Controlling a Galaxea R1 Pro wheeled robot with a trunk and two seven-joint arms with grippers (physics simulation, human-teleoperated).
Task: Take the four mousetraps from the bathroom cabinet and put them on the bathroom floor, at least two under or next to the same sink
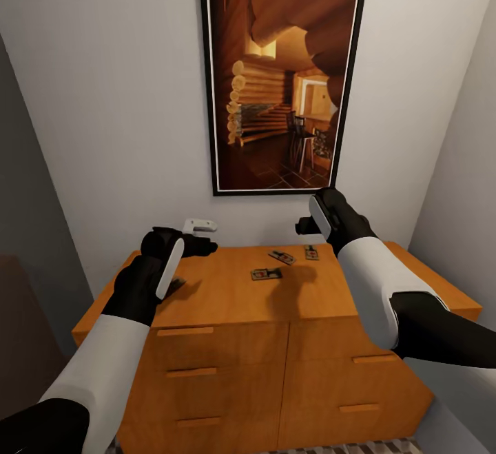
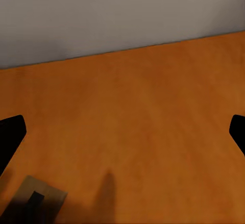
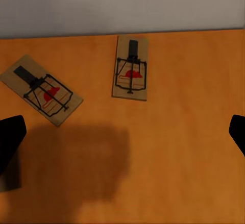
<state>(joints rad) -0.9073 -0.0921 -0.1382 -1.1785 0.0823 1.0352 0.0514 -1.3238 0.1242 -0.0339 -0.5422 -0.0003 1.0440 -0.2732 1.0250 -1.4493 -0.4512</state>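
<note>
Grey walls close in around an orange-brown cabinet (image 1: 227,344) with a framed cabin picture (image 1: 282,78) hanging above it. On its top lie three traps (image 1: 266,274) near the middle and back, close to each other; the right wrist view shows two of them, one straight (image 3: 131,68) and one angled (image 3: 42,89). A fourth trap (image 2: 31,202) lies under the left arm. Both the left gripper (image 1: 196,230) and right gripper (image 1: 306,225) hover spread wide, holding nothing. Patterned floor (image 1: 358,448) shows below.
</note>
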